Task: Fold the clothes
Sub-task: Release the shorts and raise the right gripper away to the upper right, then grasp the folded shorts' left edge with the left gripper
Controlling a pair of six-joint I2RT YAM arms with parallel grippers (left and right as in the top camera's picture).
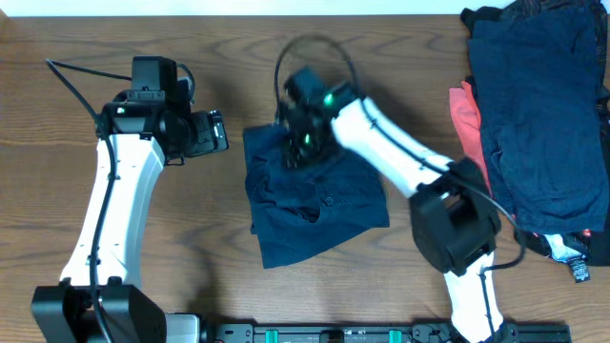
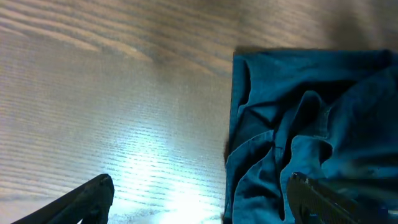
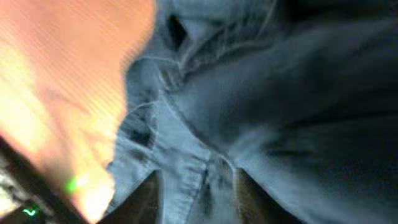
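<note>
A crumpled navy garment (image 1: 310,195) lies at the table's middle; it also shows in the left wrist view (image 2: 311,137) and the right wrist view (image 3: 249,112). My right gripper (image 1: 297,148) is down on its upper left part, and its fingers (image 3: 199,199) are opening to let go of a fold of the navy cloth. My left gripper (image 1: 217,133) is open and empty just left of the garment's top left corner, its jaws (image 2: 199,199) over bare table and the cloth edge. A pile of navy clothes (image 1: 538,105) with a coral-red piece (image 1: 467,119) lies at the right.
The wooden table (image 1: 95,38) runs to a pale far edge. A black cable (image 1: 315,48) loops above the right gripper. A black item with a white label (image 1: 572,255) lies at the pile's front edge.
</note>
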